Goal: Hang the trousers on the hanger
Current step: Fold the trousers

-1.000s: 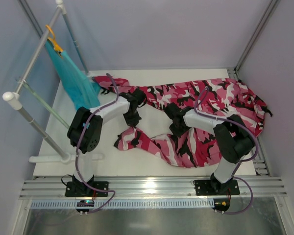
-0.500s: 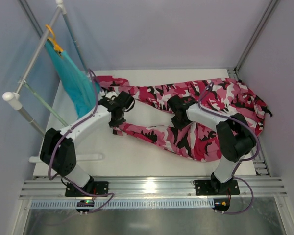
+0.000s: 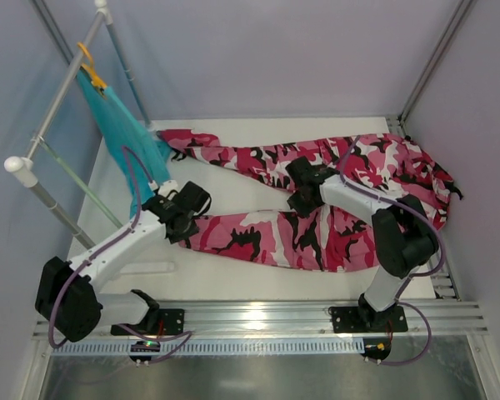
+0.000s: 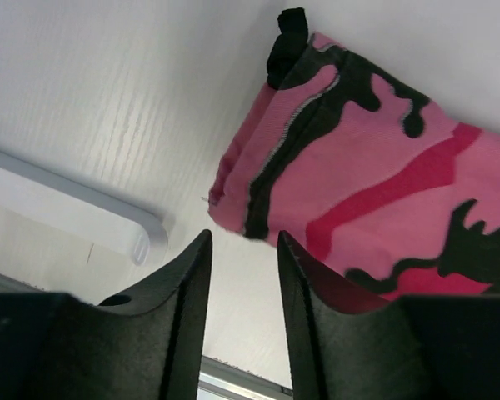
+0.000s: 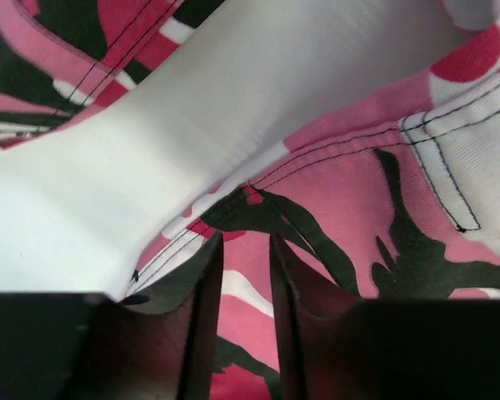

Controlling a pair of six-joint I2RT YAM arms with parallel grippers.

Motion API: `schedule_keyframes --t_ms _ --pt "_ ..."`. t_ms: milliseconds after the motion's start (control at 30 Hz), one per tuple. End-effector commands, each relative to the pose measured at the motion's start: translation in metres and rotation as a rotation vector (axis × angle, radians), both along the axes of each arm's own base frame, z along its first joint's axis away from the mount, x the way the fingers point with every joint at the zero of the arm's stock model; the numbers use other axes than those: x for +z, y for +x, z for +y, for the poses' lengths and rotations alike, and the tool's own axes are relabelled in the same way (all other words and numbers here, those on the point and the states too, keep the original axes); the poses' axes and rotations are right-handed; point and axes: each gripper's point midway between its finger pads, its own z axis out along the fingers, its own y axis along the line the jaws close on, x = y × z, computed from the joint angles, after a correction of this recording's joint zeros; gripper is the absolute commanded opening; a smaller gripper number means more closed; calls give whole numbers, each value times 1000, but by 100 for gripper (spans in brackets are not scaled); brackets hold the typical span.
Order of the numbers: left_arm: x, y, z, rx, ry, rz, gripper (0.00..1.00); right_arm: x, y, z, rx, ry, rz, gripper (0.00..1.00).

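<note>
I see trousers (image 3: 317, 200) spread on table (image 3: 225, 271), waist right, legs running left. At table's left edge, rack (image 3: 58, 90); hanger (image 3: 79, 183) and garment (image 3: 125, 137) hang on it, hanger toward the far end.

**Hidden and cropped regions**

In the top view, the right arm (image 3: 392, 242) is covering part of the trousers (image 3: 258, 242) at 2 o'clock. The left gripper (image 4: 243, 242) and right gripper (image 5: 246, 242) are hiding their fingertips beneath their own wrists there. The hanger (image 3: 79, 182), at 10 o'clock, is showing clearly, its hook over the rack's top bar. In the left wrist view, the 3 o'clock edge is cropping the trouser leg and the 9 o'clock edge is cutting the white tube (image 4: 67, 204). In the right wrist view, cloth is running past every edge.
</note>
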Motion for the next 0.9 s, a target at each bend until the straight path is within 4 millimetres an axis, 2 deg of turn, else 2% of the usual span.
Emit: schedule_keyframes --t_ms 0,33,167,200,267,333,367,400,467,533,567,600,633,667,767,800,867 --pt "37 19 -12 -3 -65 -127 40 34 10 13 140 61 -123 34" --pt "48 24 -20 -33 -78 -148 40 40 11 16 201 60 -139 43" --pt "57 36 -54 -115 -126 -156 42 66 11 31 386 100 -223 53" --pt "48 37 -60 -124 -110 -130 45 76 14 37 423 119 -276 54" --pt "34 38 -66 -126 -107 -97 45 77 9 51 563 159 -310 54" --pt "12 39 -74 -142 -114 -51 45 70 3 55 653 157 -318 54" --pt "5 38 -75 -138 -110 -36 46 73 8 57 667 153 -348 54" --pt "-2 37 -73 -129 -98 -16 46 69 2 65 716 197 -347 54" --pt "-18 31 -67 -120 -63 27 47 62 3 82 805 248 -361 54" --pt "-29 23 -61 -108 -56 37 48 69 1 109 967 265 -386 58" --pt "-31 25 -61 -98 -69 23 49 61 0 120 1044 252 -374 60" --pt "-35 23 -61 -88 -81 23 50 72 -2 141 1192 206 -445 64" --pt "-44 17 -56 -78 -84 43 50 73 -6 152 1263 214 -468 65" --pt "-50 15 -61 -77 -121 58 51 64 -4 161 1306 216 -472 66" --pt "-69 -1 -51 -40 -116 115 50 75 3 183 1424 268 -555 66" --pt "-72 -4 -48 -33 -110 123 50 62 6 187 1447 270 -532 66" --pt "-82 -13 -40 -20 -101 139 50 55 8 192 1513 264 -526 66"
